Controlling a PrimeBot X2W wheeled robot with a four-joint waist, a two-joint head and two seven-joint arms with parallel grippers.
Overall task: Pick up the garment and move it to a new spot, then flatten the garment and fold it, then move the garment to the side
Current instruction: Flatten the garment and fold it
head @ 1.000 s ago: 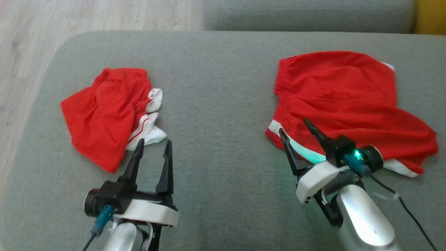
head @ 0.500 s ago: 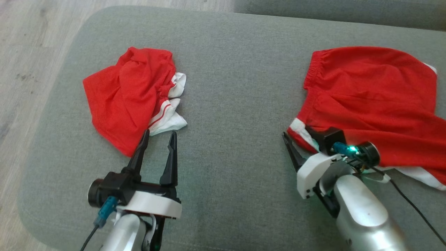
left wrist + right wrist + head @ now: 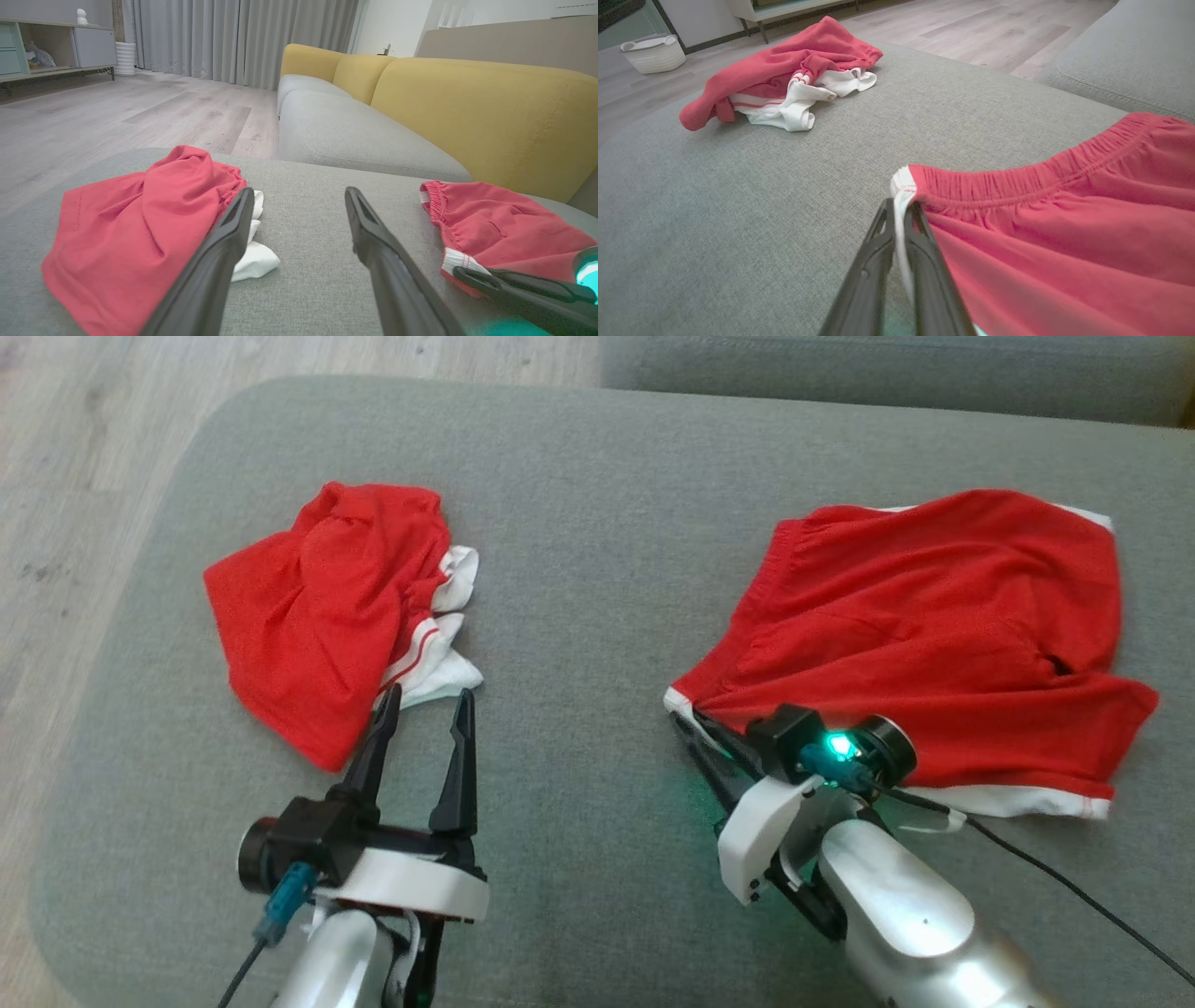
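On grey cushion [image 3: 579,569], right end effector [image 3: 900,211] clenched on red garment [image 3: 934,616] corner; left end effector [image 3: 425,695] released.

Soft even daylight, faint shadows, wide-angle edge distortion

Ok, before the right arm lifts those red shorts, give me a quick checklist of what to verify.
1. The right pincer is shut on the white-trimmed corner of the red shorts: ok.
2. The grip holds every layer of that corner: cannot tell.
3. The left pincer is open, with nothing between its fingers: ok.
4. The red shorts lie apart from the crumpled garment: ok.
5. Bare cushion between the two for a new spot: ok.
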